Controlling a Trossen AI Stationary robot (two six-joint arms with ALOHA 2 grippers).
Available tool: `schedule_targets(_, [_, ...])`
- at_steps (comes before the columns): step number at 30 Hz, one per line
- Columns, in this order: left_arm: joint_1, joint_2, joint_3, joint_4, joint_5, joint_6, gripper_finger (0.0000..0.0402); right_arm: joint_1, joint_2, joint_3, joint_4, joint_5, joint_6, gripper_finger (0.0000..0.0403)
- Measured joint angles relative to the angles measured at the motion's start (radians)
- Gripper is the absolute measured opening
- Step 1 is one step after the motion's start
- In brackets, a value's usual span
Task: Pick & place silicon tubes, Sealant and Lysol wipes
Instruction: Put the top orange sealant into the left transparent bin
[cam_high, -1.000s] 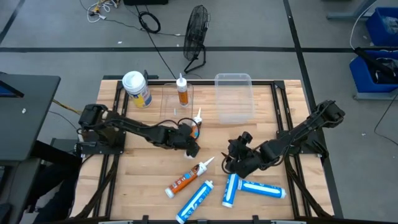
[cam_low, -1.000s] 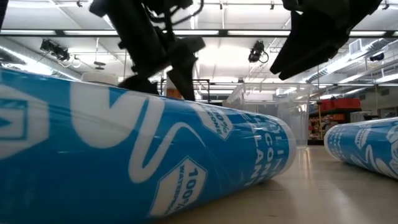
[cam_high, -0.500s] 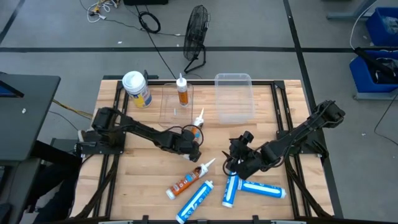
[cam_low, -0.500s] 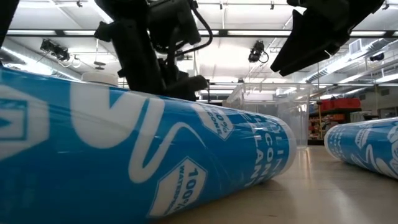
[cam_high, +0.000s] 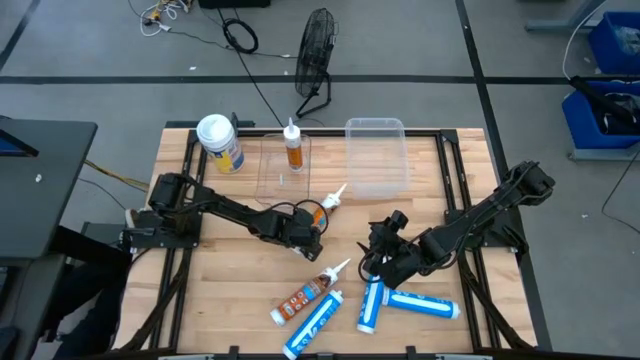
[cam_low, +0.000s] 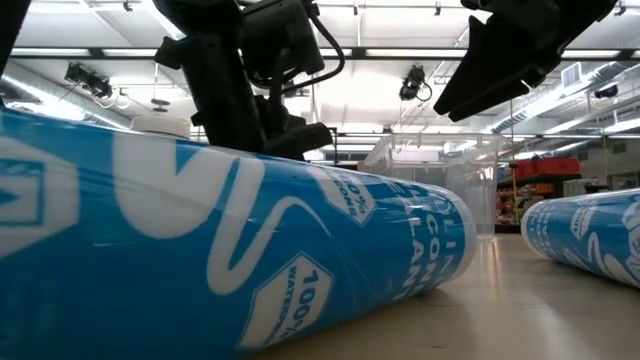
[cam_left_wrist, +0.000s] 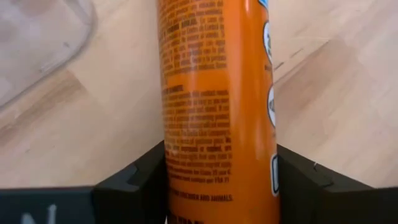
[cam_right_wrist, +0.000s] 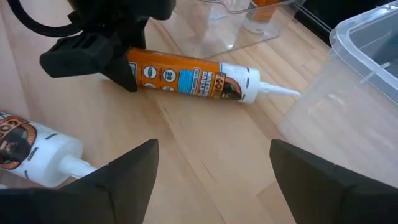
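The left gripper sits low at the table's middle, its fingers pressed against both sides of an orange sealant tube lying on the wood, nozzle aimed at a clear lidless bin. The right gripper hovers nearby with fingers spread, holding nothing. Below it lie another orange sealant tube and three blue silicone tubes. The Lysol wipes canister stands upright at the far left corner, beside a clear tray holding an upright orange bottle.
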Motion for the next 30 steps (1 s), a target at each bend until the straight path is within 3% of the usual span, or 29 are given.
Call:
schedule_targets(17, [-0.125, -0.075, -0.004, 0.018, -0.016, 0.002, 0.0217, 0.0, -0.017, 0.0, 0.032, 0.051, -0.037, 0.0311])
schedule_targets(23, [-0.17, -0.101, -0.003, 0.023, -0.128, 0.015, 0.0217, 0.028, -0.114, 0.0, 0.094, 0.125, -0.134, 0.0311])
schedule_targets(30, [-0.214, -0.151, -0.002, 0.063, -0.339, 0.089, 0.0217, 0.128, -0.287, 0.0, 0.18, 0.266, -0.269, 0.0311])
